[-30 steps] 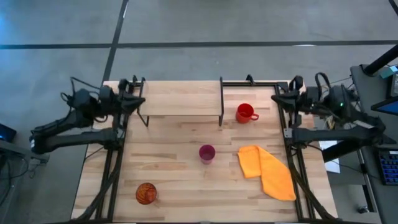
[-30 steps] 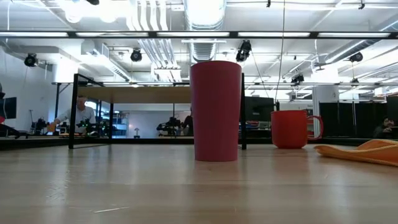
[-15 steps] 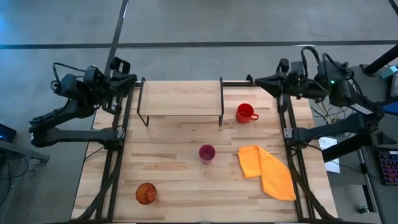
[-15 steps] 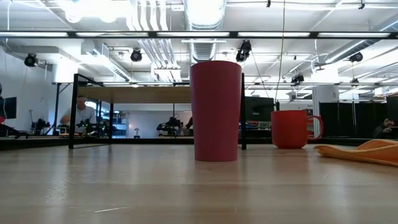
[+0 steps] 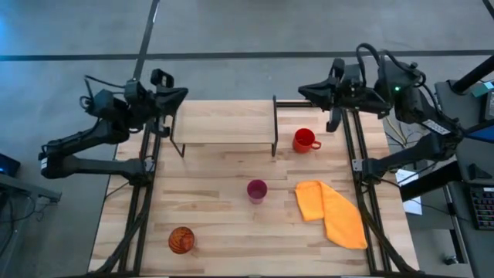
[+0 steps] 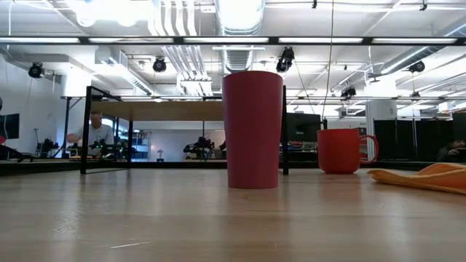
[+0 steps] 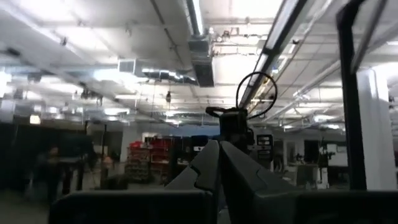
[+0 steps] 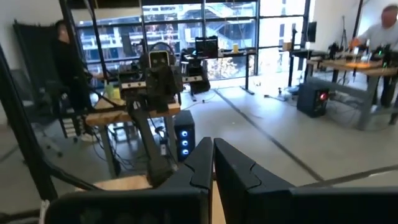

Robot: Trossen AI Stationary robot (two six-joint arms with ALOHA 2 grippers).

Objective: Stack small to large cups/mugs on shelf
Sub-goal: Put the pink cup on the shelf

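A pink tumbler point(image 5: 257, 190) stands upright mid-table and shows large in the low view point(image 6: 253, 129). A red mug point(image 5: 306, 140) stands right of the shelf and also shows in the low view point(image 6: 344, 151). An orange ribbed cup point(image 5: 181, 240) stands near the front left. The shelf point(image 5: 224, 122), a wooden plank on black wire legs, stands at the far edge. My left gripper point(image 5: 179, 93) is shut and empty, raised over the shelf's far left corner; its wrist view point(image 7: 219, 148) shows the fingers together. My right gripper point(image 5: 303, 91) is shut and empty, raised beyond the mug; its wrist view point(image 8: 212, 148) shows the same.
An orange cloth point(image 5: 330, 212) lies crumpled right of the tumbler, toward the front right, and shows in the low view point(image 6: 422, 177). Black frame rails point(image 5: 147, 177) run along the table's left and right sides. People are in the room beyond the table.
Both arms have risen from their low places at the table's far corners. My right gripper has gone up and toward the table's left, to beyond the red mug. My left gripper has gone up and a little toward the far edge. The cups have not moved.
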